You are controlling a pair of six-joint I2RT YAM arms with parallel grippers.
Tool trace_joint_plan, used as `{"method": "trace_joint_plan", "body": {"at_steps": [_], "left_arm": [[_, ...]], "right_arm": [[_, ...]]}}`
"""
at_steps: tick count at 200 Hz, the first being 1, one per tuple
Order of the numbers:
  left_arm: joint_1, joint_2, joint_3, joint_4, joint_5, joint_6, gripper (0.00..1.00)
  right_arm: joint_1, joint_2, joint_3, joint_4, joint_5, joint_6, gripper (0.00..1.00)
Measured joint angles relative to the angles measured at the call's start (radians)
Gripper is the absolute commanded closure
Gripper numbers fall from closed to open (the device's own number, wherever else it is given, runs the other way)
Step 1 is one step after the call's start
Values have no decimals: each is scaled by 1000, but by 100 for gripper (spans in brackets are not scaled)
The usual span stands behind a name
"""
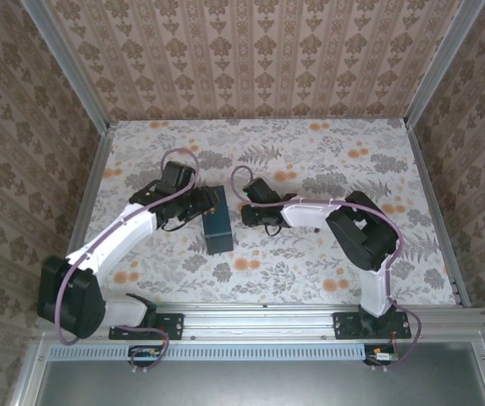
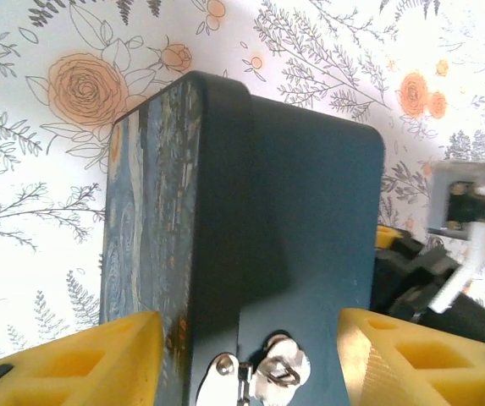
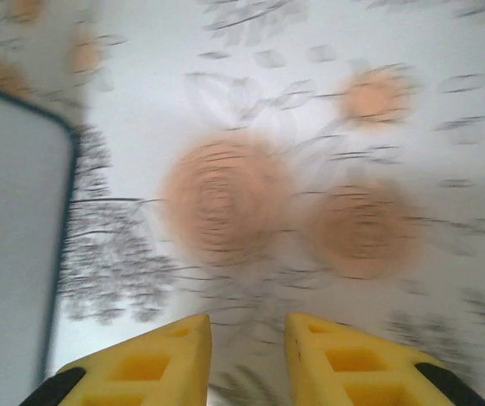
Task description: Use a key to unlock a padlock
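Padlock (image 2: 280,370), tiny and silvery, sits against the side of the dark blue box (image 2: 310,211), low between the left gripper (image 2: 250,321) fingers, which are open over that box on the bench (image 2: 22,254). It looks light, rigid and slick, and probably swings freely, so it is best pinched across its flat body. The right gripper (image 3: 246,328) fingers are narrowly apart, with nothing visible between them.

White-black arms (image 1: 115,237), purple cables (image 1: 179,154), yellow fingers (image 2: 98,355)
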Motion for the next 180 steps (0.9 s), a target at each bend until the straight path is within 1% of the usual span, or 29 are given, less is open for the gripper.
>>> {"method": "trace_joint_plan", "body": {"at_steps": [18,34,65,81,106,148,180], "left_arm": [[-14,52,38,0,-4,0,43],[-20,79,60,11,-4,-1,43],[-23,83,61,26,2,-11,43],[-23,83,61,31,7,-20,43],[-23,81,61,39,11,-34,43],[13,45,32,41,-3,-46,43],[47,-21,-4,27,-45,-55,43]], "right_arm": [[-31,-40,-25,-6,24,-21,73],[-52,-75,-58,19,0,-29,79],[-47,-110,-116,147,-166,14,90],[-33,-110,-136,224,-245,56,93],[2,-106,-142,319,-327,115,94],[39,-58,-118,383,-344,177,94],[70,30,-14,391,-329,209,94]]}}
